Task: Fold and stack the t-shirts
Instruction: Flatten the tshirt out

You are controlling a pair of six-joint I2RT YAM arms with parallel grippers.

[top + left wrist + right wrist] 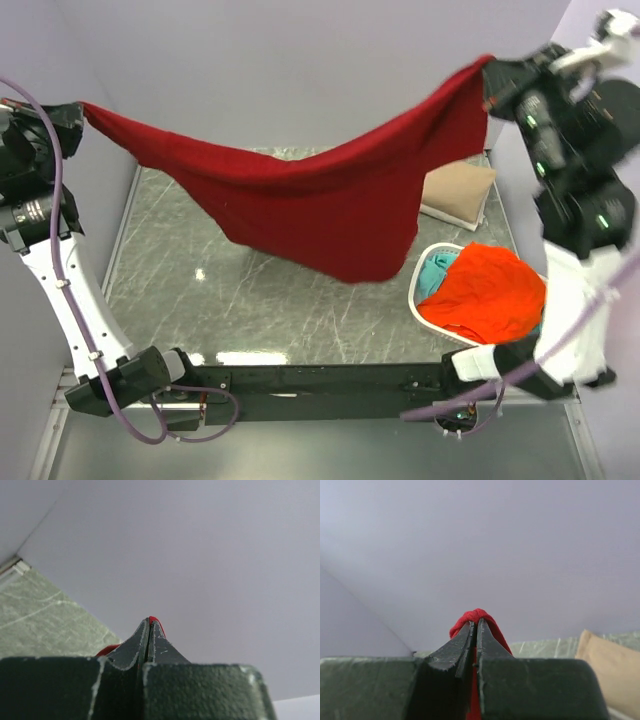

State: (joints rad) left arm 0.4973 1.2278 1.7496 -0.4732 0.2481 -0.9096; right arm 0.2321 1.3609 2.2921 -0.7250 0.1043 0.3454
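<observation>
Orange-red t-shirt (485,290) is heaped in the white basket (414,300), well below the right claw (492,78) and back toward the arm bases. The teal t-shirt (434,272) sits under it, showing on the side toward the left claw (82,110). Neither is folded yet.

The dark red t-shirt (330,200) is strung in the air between our two claws. Left claw is clenched on one end, right claw clenched on the other. Both wrist views show the fingers (460,647) pressed together with red cloth at the tips. The cloth sags deep, lowest point nearer the right claw, over the counter (250,290). We can't tell if it touches.

The tan t-shirt (458,192) looks folded and lies on the counter beyond the sag, below the right claw.

Risks as we see them:
- Left claw shows only a sliver of red at its tips. Spreading the claws further probably pulls it out.
- The sag is lopsided, so we likely don't hold matching corners, and laying it down as is gives a skewed fold.
- Lowering on the right claw's side could drape the hem over the tan t-shirt or the basket rim and drag them.
</observation>
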